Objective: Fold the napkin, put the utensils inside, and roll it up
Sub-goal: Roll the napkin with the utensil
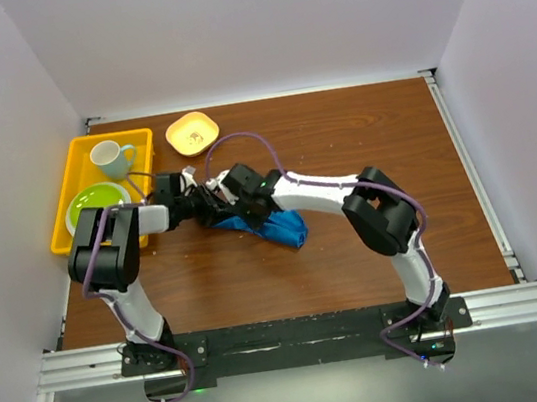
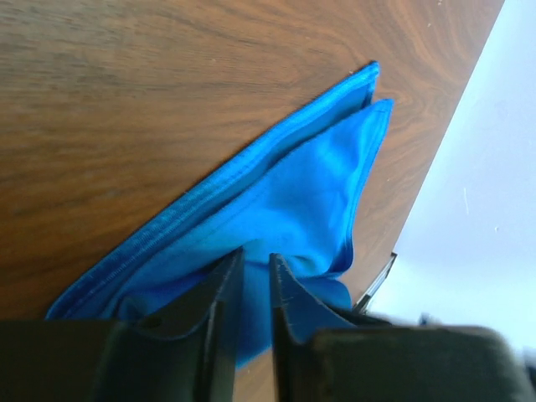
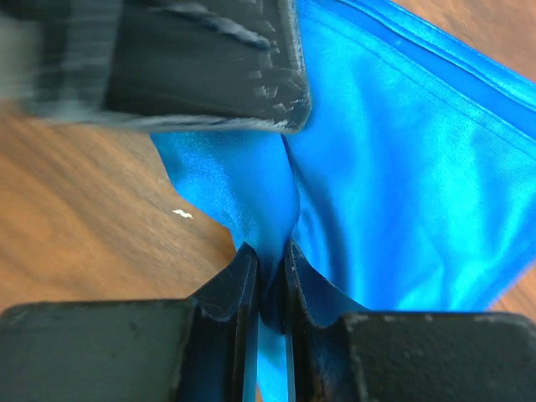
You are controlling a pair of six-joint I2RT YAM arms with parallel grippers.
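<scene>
The royal-blue napkin (image 1: pixel 278 227) lies bunched on the wooden table, just right of where both grippers meet. My left gripper (image 1: pixel 204 202) is slightly open just over the napkin (image 2: pixel 301 193), with no cloth pinched between its fingers (image 2: pixel 224 289); the napkin spreads out from them in a doubled triangle with hemmed edges. My right gripper (image 1: pixel 222 204) is shut on a raised pleat of the napkin (image 3: pixel 394 167), its jaws nearly touching (image 3: pixel 268 249). The left gripper's black body (image 3: pixel 201 67) shows close above it in the right wrist view. No utensil shows in any view.
A yellow tray (image 1: pixel 66 196) at the table's far left holds a pale cup (image 1: pixel 113 159) and a green plate (image 1: pixel 95 201). A small yellow bowl (image 1: pixel 192 134) stands behind the grippers. White walls enclose the table on three sides.
</scene>
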